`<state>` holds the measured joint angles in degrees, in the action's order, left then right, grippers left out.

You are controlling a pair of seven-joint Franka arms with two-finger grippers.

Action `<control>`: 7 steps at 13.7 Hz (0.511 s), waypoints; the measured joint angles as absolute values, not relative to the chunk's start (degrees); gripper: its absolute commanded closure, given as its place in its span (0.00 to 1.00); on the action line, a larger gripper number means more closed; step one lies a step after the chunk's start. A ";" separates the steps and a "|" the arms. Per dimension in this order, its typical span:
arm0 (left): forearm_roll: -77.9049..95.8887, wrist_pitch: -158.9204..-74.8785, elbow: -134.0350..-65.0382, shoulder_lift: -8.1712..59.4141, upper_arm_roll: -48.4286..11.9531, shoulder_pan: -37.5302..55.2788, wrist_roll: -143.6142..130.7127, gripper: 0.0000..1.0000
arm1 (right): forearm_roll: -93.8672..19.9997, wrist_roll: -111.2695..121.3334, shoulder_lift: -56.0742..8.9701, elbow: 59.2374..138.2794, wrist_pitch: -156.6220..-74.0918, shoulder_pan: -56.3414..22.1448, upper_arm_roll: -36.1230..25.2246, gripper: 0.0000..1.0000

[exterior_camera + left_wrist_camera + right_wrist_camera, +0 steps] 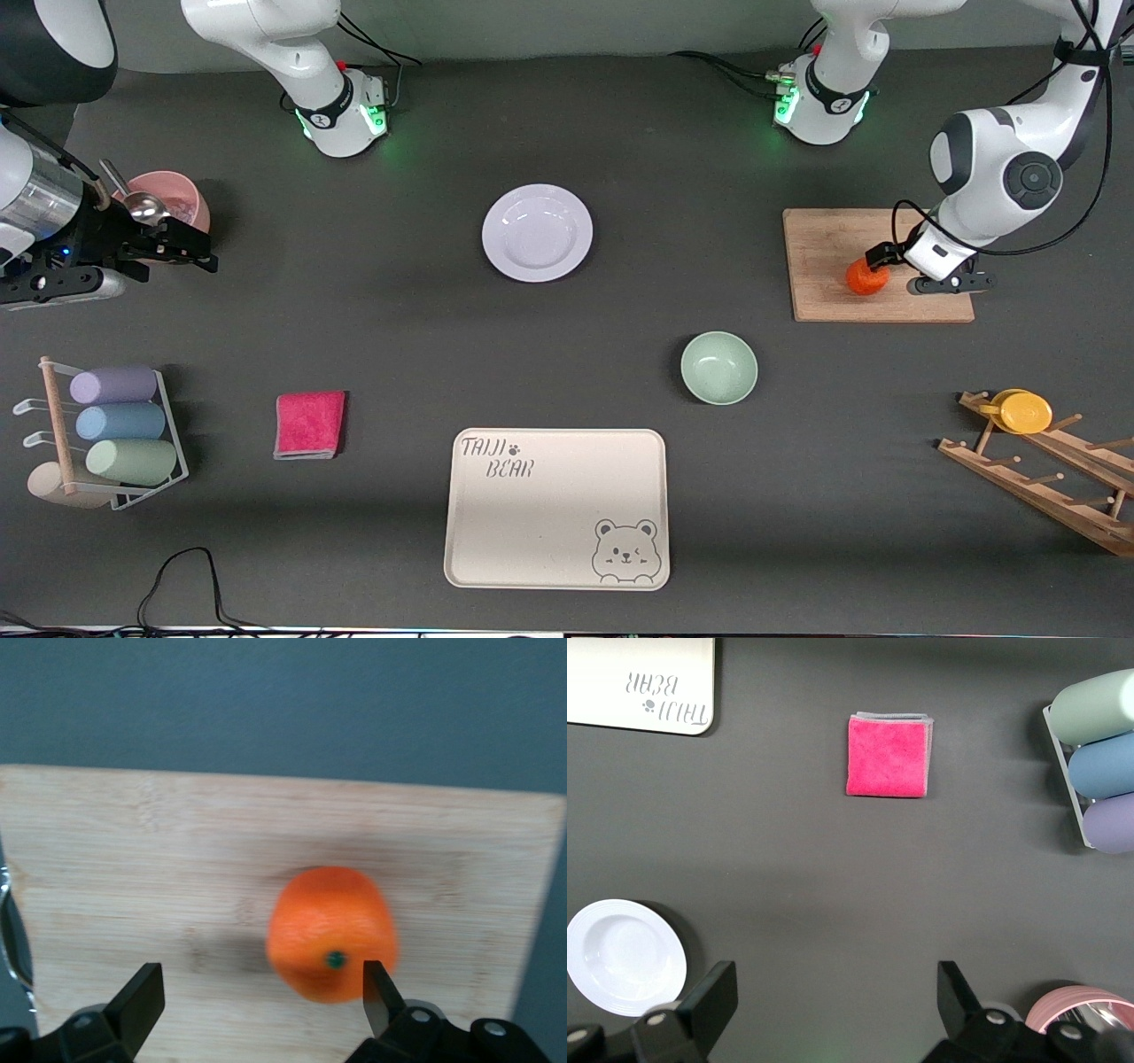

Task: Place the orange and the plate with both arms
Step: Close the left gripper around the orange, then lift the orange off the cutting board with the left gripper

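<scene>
Orange: the small round bright-orange fruit sits on the pale wooden cutting board at the left arm's end of the table, toward the board's edge nearer the front camera. It is round with no long axis; in the left wrist view its green stem dimple faces the camera.
Left gripper: the dark two-finger claw is low over the board with its fingers spread wide. In the left wrist view one fingertip overlaps the fruit's edge and the other is well apart from it, over bare wood; whether the near finger touches cannot be told.
Plate: the round glossy white plate with a wide rim lies flat on the dark table, between the two arm bases and farther from the front camera than the mint-green bowl and the cream rectangular bear tray.
Right gripper: the right arm's dark claw waits over the table beside the pink cup holding a metal spoon, fingers spread wide and holding nothing.
Right wrist view: it shows the folded magenta cloth and a wire rack of pastel cups.
</scene>
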<state>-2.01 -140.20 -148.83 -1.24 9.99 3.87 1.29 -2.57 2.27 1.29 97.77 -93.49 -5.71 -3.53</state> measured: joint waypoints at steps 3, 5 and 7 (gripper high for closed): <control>1.78 -140.58 -148.44 -1.05 9.78 7.58 0.96 0.00 | -2.57 2.27 1.27 97.77 -93.49 -5.70 -3.54 0.00; 2.11 -143.02 -148.75 0.51 9.71 9.02 0.77 0.00 | -2.57 2.28 1.26 97.77 -93.49 -5.70 -3.58 0.00; 2.09 -147.51 -149.12 4.27 9.77 9.24 1.42 0.00 | -2.57 2.29 1.26 97.77 -93.50 -5.70 -3.63 0.00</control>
<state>2.09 -147.51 -149.12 4.27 9.77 9.24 1.42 -2.57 2.29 1.26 97.77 -93.50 -5.70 -3.63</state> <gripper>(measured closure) 0.000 0.000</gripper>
